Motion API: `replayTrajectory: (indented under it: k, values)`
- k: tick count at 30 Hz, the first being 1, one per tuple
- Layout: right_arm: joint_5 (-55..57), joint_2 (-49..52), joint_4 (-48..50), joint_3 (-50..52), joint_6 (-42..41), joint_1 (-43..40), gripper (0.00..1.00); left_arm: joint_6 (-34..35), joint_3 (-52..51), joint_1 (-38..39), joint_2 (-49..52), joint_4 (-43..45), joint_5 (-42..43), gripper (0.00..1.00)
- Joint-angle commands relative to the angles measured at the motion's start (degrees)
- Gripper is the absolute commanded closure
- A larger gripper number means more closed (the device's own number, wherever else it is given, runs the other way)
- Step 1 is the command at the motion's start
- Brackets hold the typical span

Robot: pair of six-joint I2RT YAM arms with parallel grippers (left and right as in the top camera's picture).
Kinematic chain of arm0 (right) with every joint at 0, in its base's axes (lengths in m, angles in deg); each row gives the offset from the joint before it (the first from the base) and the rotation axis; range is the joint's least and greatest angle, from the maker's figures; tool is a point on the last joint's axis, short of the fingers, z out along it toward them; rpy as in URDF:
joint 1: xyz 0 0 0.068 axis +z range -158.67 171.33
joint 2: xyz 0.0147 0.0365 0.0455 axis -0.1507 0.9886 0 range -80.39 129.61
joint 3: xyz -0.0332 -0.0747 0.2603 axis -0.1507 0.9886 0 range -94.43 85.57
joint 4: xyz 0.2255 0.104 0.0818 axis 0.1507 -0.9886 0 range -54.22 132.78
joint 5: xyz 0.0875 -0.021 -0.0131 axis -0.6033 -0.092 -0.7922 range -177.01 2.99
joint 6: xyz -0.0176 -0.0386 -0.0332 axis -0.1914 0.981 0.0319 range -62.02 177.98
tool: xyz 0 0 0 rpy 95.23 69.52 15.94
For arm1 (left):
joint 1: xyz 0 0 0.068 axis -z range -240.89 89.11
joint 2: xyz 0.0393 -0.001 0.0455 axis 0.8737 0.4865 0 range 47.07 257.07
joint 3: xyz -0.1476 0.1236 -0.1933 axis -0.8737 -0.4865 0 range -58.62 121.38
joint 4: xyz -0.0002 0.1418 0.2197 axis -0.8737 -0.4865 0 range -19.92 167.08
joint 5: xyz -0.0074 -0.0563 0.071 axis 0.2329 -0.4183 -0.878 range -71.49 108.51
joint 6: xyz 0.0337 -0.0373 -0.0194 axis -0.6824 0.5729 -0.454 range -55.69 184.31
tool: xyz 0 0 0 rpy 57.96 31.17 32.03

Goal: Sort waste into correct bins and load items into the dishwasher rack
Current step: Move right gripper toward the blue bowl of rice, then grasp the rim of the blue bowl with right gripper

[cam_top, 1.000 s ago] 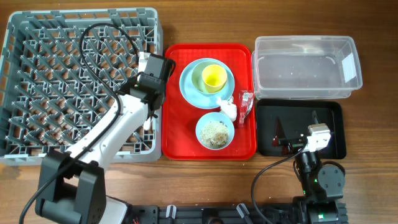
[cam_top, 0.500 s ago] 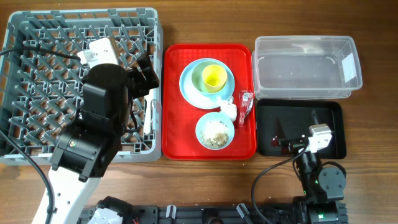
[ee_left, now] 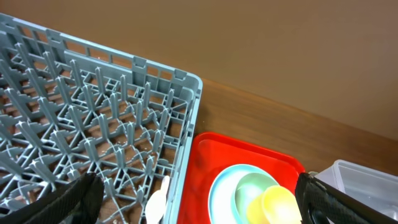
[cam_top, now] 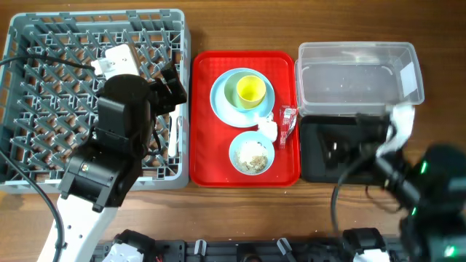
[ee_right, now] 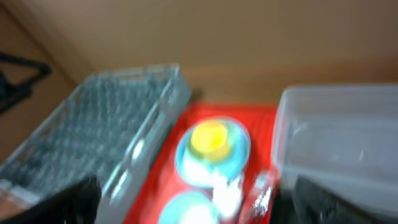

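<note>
Left arm [cam_top: 109, 153] over the rack, right arm [cam_top: 429, 189] blurred at the desk's [cam_top: 240, 29] right edge.
Grey rack [cam_top: 95, 16] sits on the left, holding a white spoon [cam_top: 177, 137] by its right wall. The red tray [cam_top: 200, 109] lies beside it, with the clear tub [cam_top: 313, 51] to the right and the black tray [cam_top: 317, 156] below the tub, partly under the right arm. On the red tray the blue plate [cam_top: 220, 105] carries the green bowl [cam_top: 231, 87] with the yellow cup [cam_top: 250, 89] inside. The blue bowl [cam_top: 236, 154] holds rice scraps [cam_top: 253, 154]. The tissue [cam_top: 269, 129] and red wrapper [cam_top: 288, 120] lie just beside it. Left tool [ee_left: 196, 194]: fingers wide, nothing between. Right tool [ee_right: 199, 202]: blurred, fingers look wide apart, nothing between.
</note>
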State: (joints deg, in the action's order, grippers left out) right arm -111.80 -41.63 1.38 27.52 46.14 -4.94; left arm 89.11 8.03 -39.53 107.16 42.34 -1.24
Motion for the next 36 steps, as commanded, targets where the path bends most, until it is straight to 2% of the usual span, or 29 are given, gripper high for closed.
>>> replayTrajectory:
  k: [1,3,4,5,6,7,8,9,12,14,16,17,18,19,21,23,30,34,36]
  values:
    - [-11.61,14.82,-8.66,-14.6,-8.92,0.24,0.0,0.96,0.22,-0.37,-0.09,0.17,0.24,0.0]
    - [-18.1,20.15,-9.99,-17.4,-9.31,0.24,0.0,0.96,0.22,-0.39,-0.09,0.2,0.22,0.0]
    - [-22.73,22.25,-9.46,-17.38,-10.4,0.24,0.07,0.98,0.22,-0.37,-0.09,0.2,0.22,0.0]
    - [-24.44,24.15,-10.08,-17.38,-11.17,0.52,0.38,0.96,0.22,-0.39,-0.09,0.17,0.24,0.0]
    - [-24.46,25.55,-11.17,-17.38,-11.56,1.42,0.64,0.96,0.22,-0.39,-0.09,0.2,0.22,0.0]
    - [-22.8,26.73,-12.33,-17.38,-12.04,3.23,0.72,0.96,0.22,-0.37,-0.09,0.17,0.22,0.0]
    - [-19.04,27.61,-13.79,-17.38,-12.85,6.03,0.92,0.96,0.22,-0.37,-0.09,0.2,0.22,0.0]
    - [-15.12,28.06,-14.82,-17.38,-14.4,8.5,0.94,0.96,0.22,-0.39,-0.09,0.2,0.22,0.0]
    - [4.68,29.35,-15.76,-17.38,-25.62,22.77,0.94,0.96,0.22,-0.39,-0.09,0.2,0.22,0.0]
    - [10.95,31.23,-16.7,-17.25,-26.29,33.83,0.94,0.96,0.22,-0.37,-0.09,0.2,0.24,0.0]
    - [16.41,34.14,-17.68,-17.03,-27.76,42.62,0.85,0.96,0.22,-0.39,-0.09,0.17,0.24,0.0]
    - [21.99,37.16,-18.08,-16.41,-29.9,48.72,0.74,0.96,0.22,-0.39,-0.09,0.2,0.24,0.0]
    - [26.84,40.57,-18.58,-16.09,-30.69,52.98,0.57,0.96,0.22,-0.37,-0.09,0.2,0.24,0.0]
    - [28.68,42.42,-19.04,-16.09,-30.71,54.45,0.57,0.96,0.22,-0.37,-0.09,0.2,0.24,0.0]
    - [31.98,47.5,-20.76,-16.09,-33.18,55.67,0.62,0.98,0.22,-0.39,-0.09,0.2,0.24,0.0]
    - [33.81,50.27,-21.59,-15.52,-35.04,55.69,0.63,0.96,0.22,-0.39,-0.09,0.2,0.22,0.0]
    - [35.32,51.04,-7.1,-1.38,-29.94,55.1,0.57,0.96,0.22,-0.39,-0.09,0.2,0.22,0.0]
    - [33.53,50.38,-2.6,-0.5,-25.03,48.85,0.53,0.96,0.22,-0.39,-0.09,0.2,0.24,0.0]
    - [31.74,49.75,-1.97,-1.2,-22.49,42.73,0.46,0.98,0.22,-0.37,-0.09,0.2,0.24,0.0]
